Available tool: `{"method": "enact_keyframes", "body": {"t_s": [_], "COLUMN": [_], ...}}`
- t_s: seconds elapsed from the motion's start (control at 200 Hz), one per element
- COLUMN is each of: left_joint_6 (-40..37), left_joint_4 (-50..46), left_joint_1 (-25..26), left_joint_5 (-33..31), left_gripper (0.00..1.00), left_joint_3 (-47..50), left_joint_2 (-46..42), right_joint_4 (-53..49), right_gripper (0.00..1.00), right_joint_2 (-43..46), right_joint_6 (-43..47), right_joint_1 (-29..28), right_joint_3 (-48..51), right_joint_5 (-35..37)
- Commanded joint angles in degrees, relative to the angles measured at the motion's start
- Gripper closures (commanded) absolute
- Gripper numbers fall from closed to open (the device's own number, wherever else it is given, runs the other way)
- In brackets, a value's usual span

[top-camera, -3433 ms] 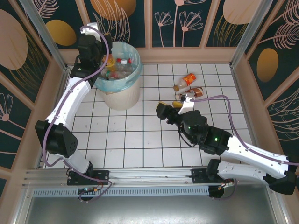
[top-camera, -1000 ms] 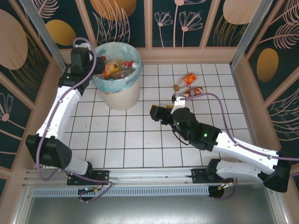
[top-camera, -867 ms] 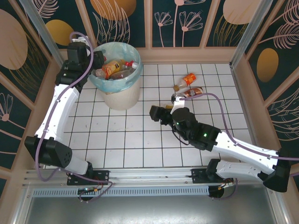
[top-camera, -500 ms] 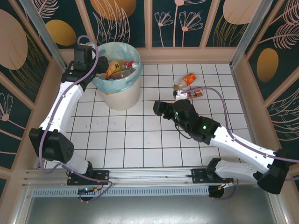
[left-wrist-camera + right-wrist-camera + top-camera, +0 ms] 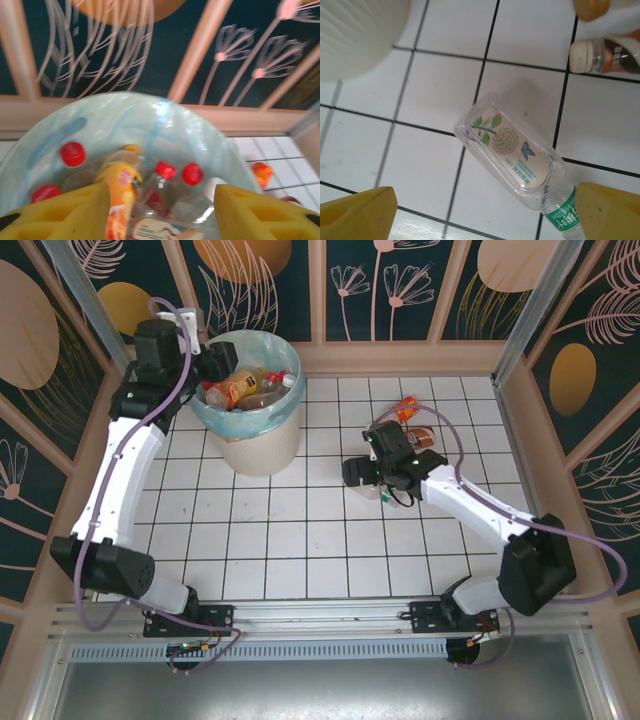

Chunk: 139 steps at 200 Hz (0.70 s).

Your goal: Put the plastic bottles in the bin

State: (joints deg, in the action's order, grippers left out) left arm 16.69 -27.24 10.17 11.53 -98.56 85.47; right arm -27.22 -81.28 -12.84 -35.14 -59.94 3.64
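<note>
The bin (image 5: 262, 440) stands at the back left, its blue-green bag (image 5: 125, 115) holding several plastic bottles (image 5: 245, 385) with red caps (image 5: 73, 153) and one orange bottle (image 5: 117, 187). My left gripper (image 5: 212, 364) hangs open over the bin's left rim, with nothing between its yellow fingers (image 5: 55, 212). On the tiles lies a clear bottle (image 5: 515, 155) with a cream label and a green neck band. My right gripper (image 5: 360, 473) hovers open just above it, its fingers (image 5: 357, 212) wide apart on either side. An orange bottle (image 5: 405, 410) and a brown bottle (image 5: 424, 437) lie behind the right gripper.
The bin's cream wall (image 5: 355, 35) is close to the left of the right gripper. The brown bottle's white cap (image 5: 581, 52) and a tan cap (image 5: 591, 7) lie just beyond the clear bottle. Wooden walls enclose the tiled floor (image 5: 300, 530).
My right gripper has come down to hang over the clear bottle, and its fingers have spread wider. My left gripper shifted slightly along the bin's left rim.
</note>
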Motion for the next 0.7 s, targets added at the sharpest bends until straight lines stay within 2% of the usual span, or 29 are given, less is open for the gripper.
{"method": "enact_keyframes", "body": {"t_s": [0.0, 0.14, 0.225, 0.48, 0.691], "left_joint_6": [1.33, 1.07, 0.72, -1.89, -2.19], "left_joint_4": [3.12, 6.96, 9.18, 9.55, 8.96], "left_joint_1": [0.83, 2.69, 4.18, 6.29, 6.37], "left_joint_5": [13.37, 22.4, 25.06, 27.49, 26.36], "left_gripper": [0.42, 0.4, 0.39, 0.34, 0.34], "left_joint_3": [2.85, 10.46, 14.81, 20.91, 20.31], "left_joint_2": [-4.03, -9.22, -12.16, -15.33, -14.39], "right_joint_4": [-0.03, 2.98, 3.96, 4.64, 7.22], "right_gripper": [0.07, 0.05, 0.03, 0.01, 0.06], "right_joint_2": [-2.42, -3.86, -4.95, -8.52, -11.67], "right_joint_6": [7.17, 8.62, 8.86, 10.32, 12.34], "right_joint_1": [0.49, 1.5, 2.5, 3.47, 3.49], "right_joint_3": [1.01, 3.64, 4.72, 6.68, 8.78], "right_joint_5": [-1.39, 0.16, 0.81, 1.36, -4.12]}}
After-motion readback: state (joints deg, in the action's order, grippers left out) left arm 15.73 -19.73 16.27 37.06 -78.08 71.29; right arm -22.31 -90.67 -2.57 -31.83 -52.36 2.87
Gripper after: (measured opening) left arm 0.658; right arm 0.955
